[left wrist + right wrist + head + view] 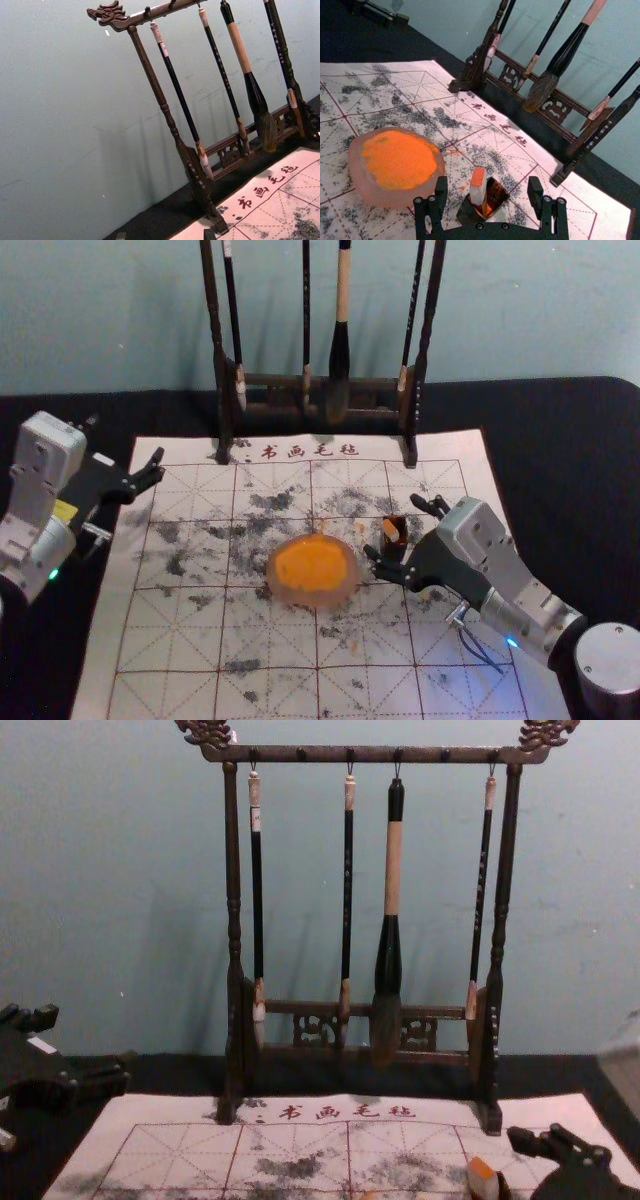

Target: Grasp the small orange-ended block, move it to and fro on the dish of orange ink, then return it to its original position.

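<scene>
Two spread fingers of the right gripper (pixel 406 535) flank the orange-ended block (pixel 478 186), room showing on both sides. The block stands in a dark holder (pixel 497 197), a strip of mat (pixel 180 645) between it and the ink dish (pixel 300 598). The left gripper (pixel 124 442), open, is parked by the mat's left edge, well apart from the dish

Four brushes (pixel 393 870) on a carved rack (pixel 440 755) at the far edge of a gridded mat (pixel 175 660)
</scene>
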Action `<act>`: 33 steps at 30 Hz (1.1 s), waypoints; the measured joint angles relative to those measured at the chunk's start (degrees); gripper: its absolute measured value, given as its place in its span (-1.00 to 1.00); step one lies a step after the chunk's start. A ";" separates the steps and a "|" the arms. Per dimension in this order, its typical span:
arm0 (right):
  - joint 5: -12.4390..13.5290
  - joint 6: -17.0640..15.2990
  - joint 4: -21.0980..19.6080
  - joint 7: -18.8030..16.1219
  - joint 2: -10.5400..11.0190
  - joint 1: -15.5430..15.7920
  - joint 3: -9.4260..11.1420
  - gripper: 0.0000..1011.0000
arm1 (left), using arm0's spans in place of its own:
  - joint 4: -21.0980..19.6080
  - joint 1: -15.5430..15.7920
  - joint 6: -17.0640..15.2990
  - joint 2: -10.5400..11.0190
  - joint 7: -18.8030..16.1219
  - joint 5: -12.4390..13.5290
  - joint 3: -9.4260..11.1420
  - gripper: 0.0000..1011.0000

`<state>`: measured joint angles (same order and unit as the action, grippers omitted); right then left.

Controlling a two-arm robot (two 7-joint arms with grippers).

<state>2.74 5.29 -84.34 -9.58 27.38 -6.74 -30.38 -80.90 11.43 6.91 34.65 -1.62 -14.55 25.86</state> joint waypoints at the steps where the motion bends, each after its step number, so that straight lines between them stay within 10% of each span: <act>1: -0.07 -0.05 0.18 -0.04 -0.34 -0.05 0.14 0.98 | 0.00 0.00 0.00 0.00 0.00 0.00 0.00 0.98; 33: -1.46 -0.50 -0.21 -1.64 -1.88 0.76 1.20 0.86 | 0.00 0.00 0.00 0.00 0.00 0.00 0.00 0.98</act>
<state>1.28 4.79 -84.55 -11.22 25.50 -5.97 -29.17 -80.90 11.43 6.91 34.65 -1.62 -14.55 25.86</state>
